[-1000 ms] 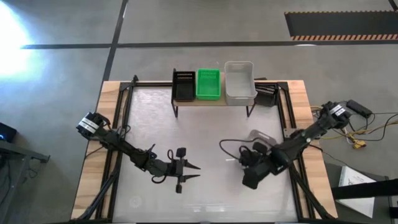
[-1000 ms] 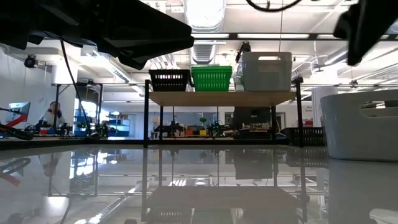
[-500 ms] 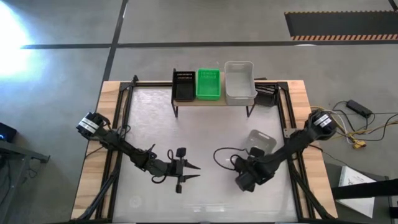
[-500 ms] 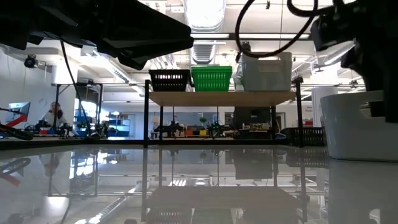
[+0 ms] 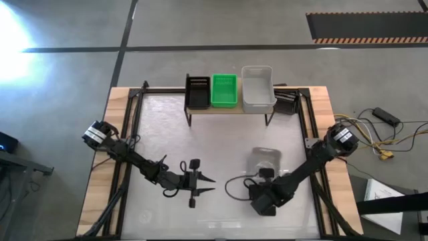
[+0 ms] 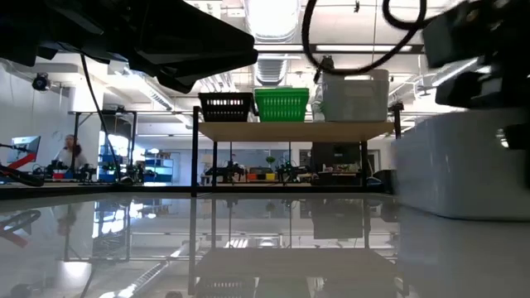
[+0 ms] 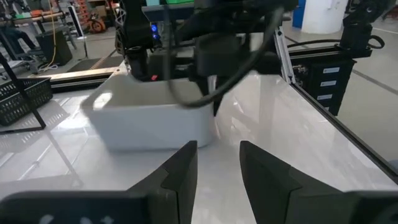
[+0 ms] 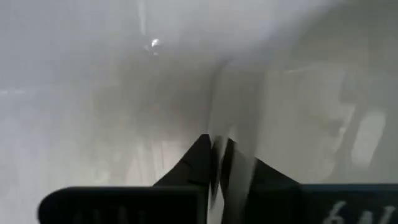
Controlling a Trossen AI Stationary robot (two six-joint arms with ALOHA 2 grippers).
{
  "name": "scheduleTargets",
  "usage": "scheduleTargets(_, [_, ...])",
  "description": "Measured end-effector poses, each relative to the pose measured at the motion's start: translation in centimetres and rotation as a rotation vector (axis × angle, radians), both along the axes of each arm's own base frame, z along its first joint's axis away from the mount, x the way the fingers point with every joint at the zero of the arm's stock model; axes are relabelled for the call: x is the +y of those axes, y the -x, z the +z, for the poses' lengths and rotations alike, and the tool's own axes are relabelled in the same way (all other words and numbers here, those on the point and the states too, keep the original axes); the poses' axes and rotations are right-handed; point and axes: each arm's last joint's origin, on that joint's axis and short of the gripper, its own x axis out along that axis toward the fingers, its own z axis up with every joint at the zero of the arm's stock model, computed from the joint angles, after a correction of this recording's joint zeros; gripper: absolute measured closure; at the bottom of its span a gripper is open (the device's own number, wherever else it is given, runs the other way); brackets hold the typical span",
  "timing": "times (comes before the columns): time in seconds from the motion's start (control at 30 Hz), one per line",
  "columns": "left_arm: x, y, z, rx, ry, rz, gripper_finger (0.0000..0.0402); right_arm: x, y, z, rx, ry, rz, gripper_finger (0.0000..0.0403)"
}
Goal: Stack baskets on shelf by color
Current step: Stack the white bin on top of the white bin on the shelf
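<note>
On the shelf [image 5: 227, 107] stand a black basket [image 5: 197, 90], a green basket [image 5: 224, 90] and a white basket [image 5: 257, 87] in a row. Another black basket [image 5: 286, 102] lies on the table right of the shelf. A translucent white basket [image 5: 264, 159] stands on the table's right half, with my right gripper [image 5: 265, 175] shut on it at its near end. It also shows in the left wrist view [image 7: 149, 121] and the low view [image 6: 464, 170]. My left gripper [image 5: 204, 185] waits open over the table's middle, near the front. My right gripper holds the white basket by the rim of its near end wall [image 8: 219, 146], one finger inside the basket and one outside. The fingers [image 7: 214, 99] come down at the wall from above and from the table's near side. Whether the basket's bottom is on the table, I cannot tell.
The glossy tabletop [image 5: 167, 134] lies between both arms and the shelf. Black frame rails [image 5: 134, 120] run along the table's left and right sides. Cables [image 5: 381, 144] lie off the right edge. A person [image 6: 70, 153] shows far off in the room.
My right gripper has gone toward the table's near edge and to the left. The translucent white basket has come with it, leftward and a little nearer, from beside the right rail toward the table's middle. My left arm has kept still.
</note>
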Motion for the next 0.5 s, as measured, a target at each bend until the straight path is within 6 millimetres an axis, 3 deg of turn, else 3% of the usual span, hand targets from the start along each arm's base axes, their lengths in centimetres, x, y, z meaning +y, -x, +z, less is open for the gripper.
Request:
scheduleTargets(0.3, [0.0, 0.0, 0.0, -0.002, 0.001, 0.001, 0.0297, 3.9, 1.4, 4.6, -0.145, -0.038, 0.172, 0.0394])
scheduleTargets(0.5, [0.0, 0.0, -0.1, 0.002, 0.0, 0.001, 0.0297, 5.2, 2.4, 9.3, -0.264, 0.131, 0.22, 0.0394])
